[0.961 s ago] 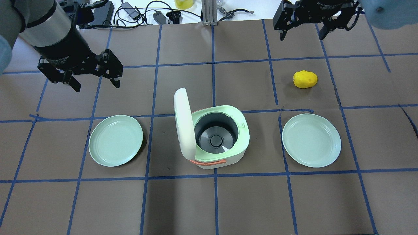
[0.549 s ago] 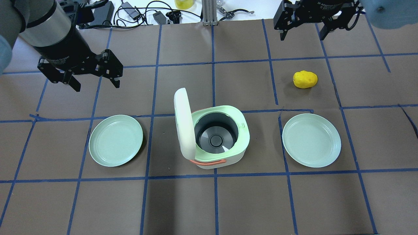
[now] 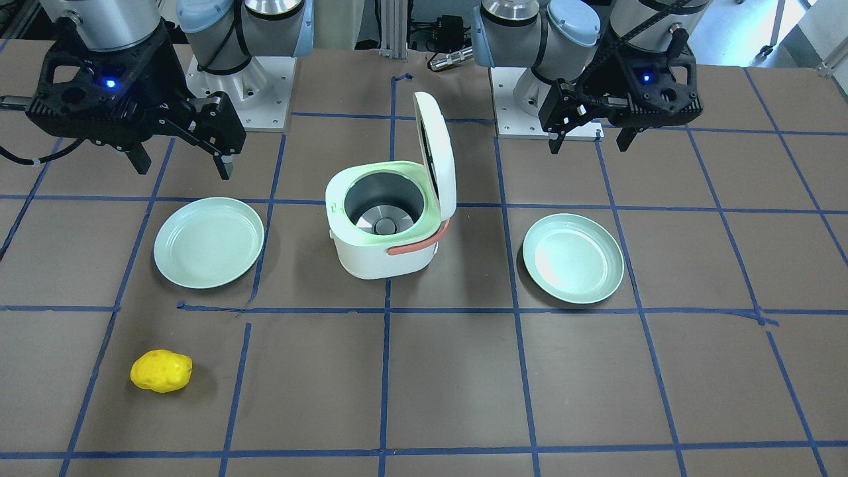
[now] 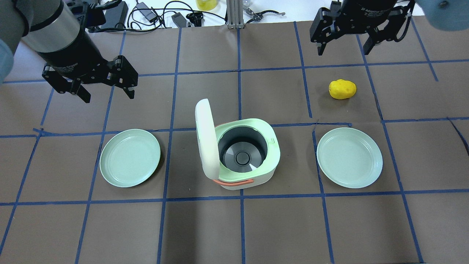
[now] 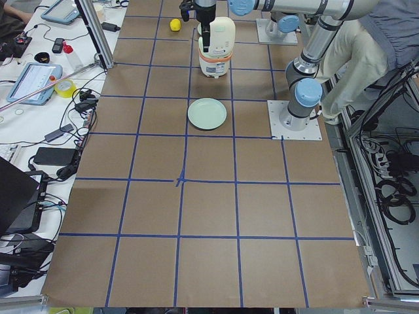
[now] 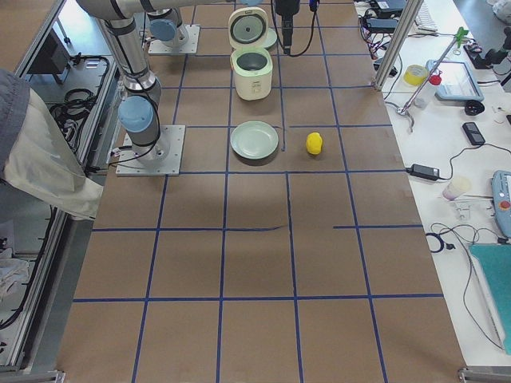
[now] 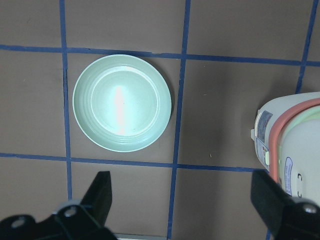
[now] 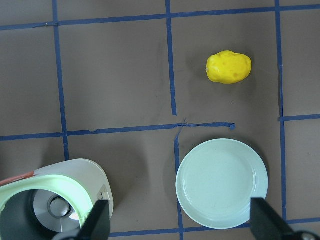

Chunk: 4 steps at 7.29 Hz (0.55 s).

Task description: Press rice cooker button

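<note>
While the left hand (image 4: 109,96) stays, the right hand (image 4: 344,51) shifted.

Green plate (image 7: 122,102) on taped table (image 7: 220,115) (rice cooker (image 7: 305,150) nearby, apart)

Pale green plate (image 4: 130,157), laid flat on the brown-papered table (image 4: 278,227), nearer the robot than the left gripper (image 4: 109,96) and apart from it; second pale green plate (image 4: 349,157), laid likewise on the right gripper's (image 4: 344,51) side; yellow lumpy object (image 4: 342,89), seen between the right gripper and the second pale green plate, touching neither; blue tape grid (image 4: 242,227), laid across the table; cables (image 4: 154,14), seen beyond the left gripper.
</note>
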Each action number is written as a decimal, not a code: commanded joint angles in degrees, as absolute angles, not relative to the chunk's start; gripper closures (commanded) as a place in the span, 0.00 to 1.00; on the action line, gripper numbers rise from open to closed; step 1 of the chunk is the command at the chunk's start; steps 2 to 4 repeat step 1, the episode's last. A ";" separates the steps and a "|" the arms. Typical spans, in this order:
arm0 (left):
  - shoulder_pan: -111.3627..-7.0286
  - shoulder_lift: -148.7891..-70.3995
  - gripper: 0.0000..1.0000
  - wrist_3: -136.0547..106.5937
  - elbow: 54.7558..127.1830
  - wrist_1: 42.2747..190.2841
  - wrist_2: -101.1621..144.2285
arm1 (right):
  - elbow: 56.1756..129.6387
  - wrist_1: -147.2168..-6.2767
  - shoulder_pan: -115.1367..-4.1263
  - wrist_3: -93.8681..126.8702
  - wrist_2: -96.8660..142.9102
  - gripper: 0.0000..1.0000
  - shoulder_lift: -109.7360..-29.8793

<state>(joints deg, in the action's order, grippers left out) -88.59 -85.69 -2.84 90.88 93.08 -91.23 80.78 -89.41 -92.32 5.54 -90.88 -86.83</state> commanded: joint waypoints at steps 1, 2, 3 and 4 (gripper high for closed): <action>-88.59 -85.69 0.00 -2.81 90.79 93.08 -91.23 | 80.77 -89.38 -92.29 5.54 -90.79 0.00 -86.84; -88.59 -85.69 0.00 -2.81 90.79 93.08 -91.23 | 80.77 -89.38 -92.29 5.54 -90.79 0.00 -86.84; -88.59 -85.69 0.00 -2.81 90.79 93.08 -91.23 | 80.77 -89.38 -92.29 5.54 -90.79 0.00 -86.84; -88.59 -85.69 0.00 -2.81 90.79 93.08 -91.23 | 80.77 -89.38 -92.29 5.54 -90.79 0.00 -86.84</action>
